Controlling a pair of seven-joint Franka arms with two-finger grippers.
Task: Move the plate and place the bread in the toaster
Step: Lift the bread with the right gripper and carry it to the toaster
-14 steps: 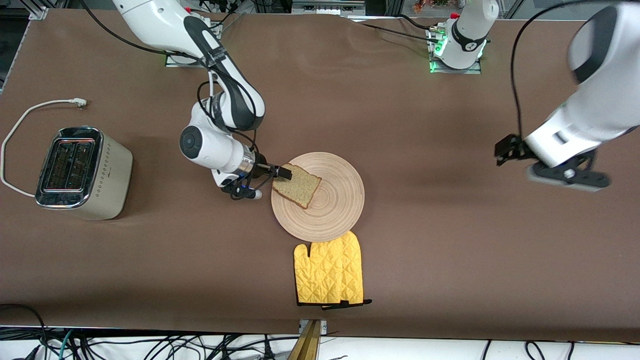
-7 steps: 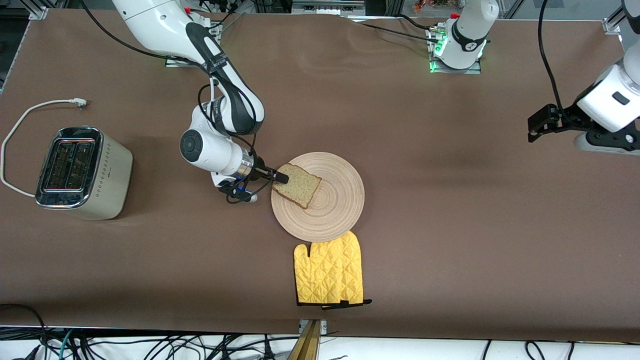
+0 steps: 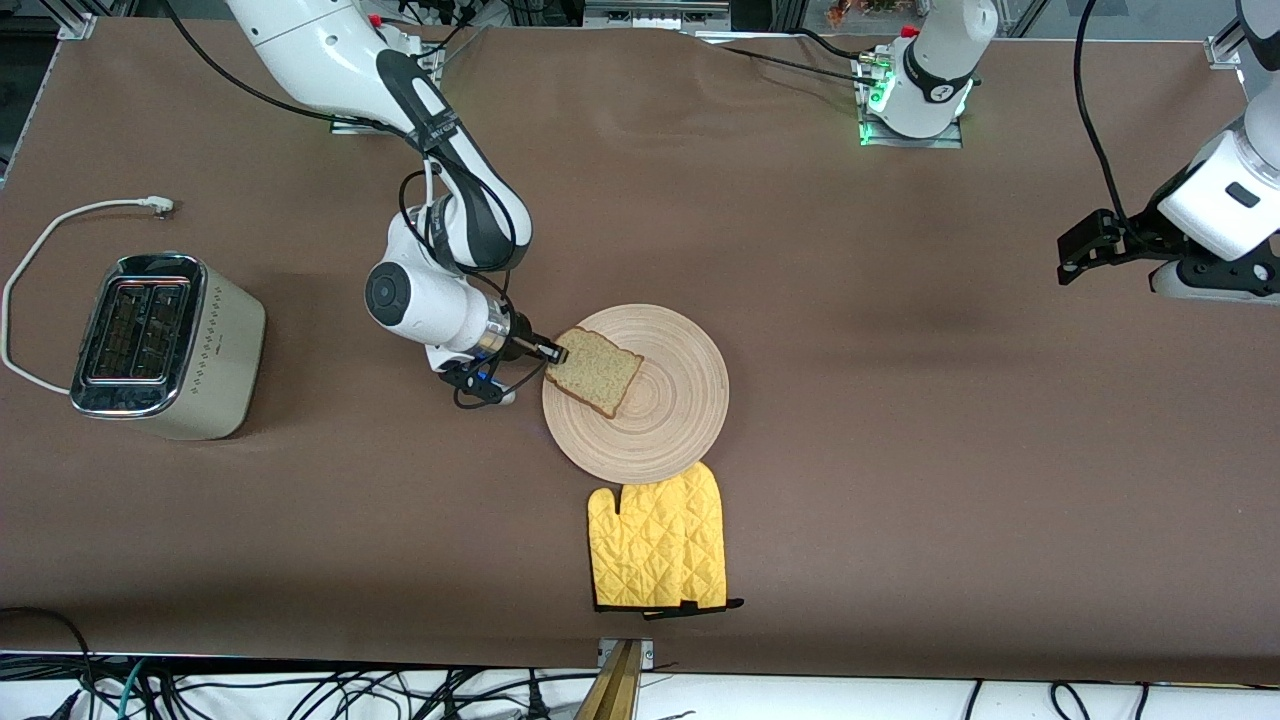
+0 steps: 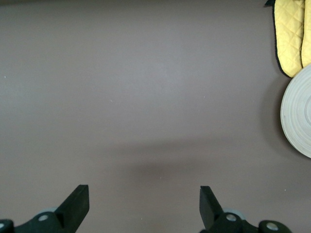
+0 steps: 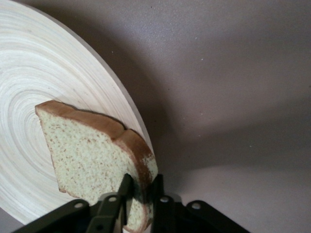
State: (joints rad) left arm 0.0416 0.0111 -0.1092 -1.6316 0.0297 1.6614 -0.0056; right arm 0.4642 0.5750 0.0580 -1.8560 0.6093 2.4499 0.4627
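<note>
A tan speckled bread slice (image 3: 598, 372) (image 5: 92, 150) lies on the round beige wooden plate (image 3: 672, 400) (image 5: 43, 92), at the plate's edge toward the right arm's end of the table. My right gripper (image 3: 556, 352) (image 5: 142, 187) is shut on the crust edge of the bread. The cream toaster (image 3: 165, 345) with a chrome top stands at the right arm's end of the table. Over bare table at the other end hangs my left gripper (image 3: 1078, 250) (image 4: 144, 204), open and holding nothing; the arm waits there.
A yellow oven mitt (image 3: 660, 540) (image 4: 291, 34) lies just nearer the front camera than the plate, touching its rim. The toaster's white cord (image 3: 60, 225) loops on the table beside it.
The right gripper's fingers have closed onto the bread's crust edge. The left arm swung away toward its end of the table and has come to rest there.
</note>
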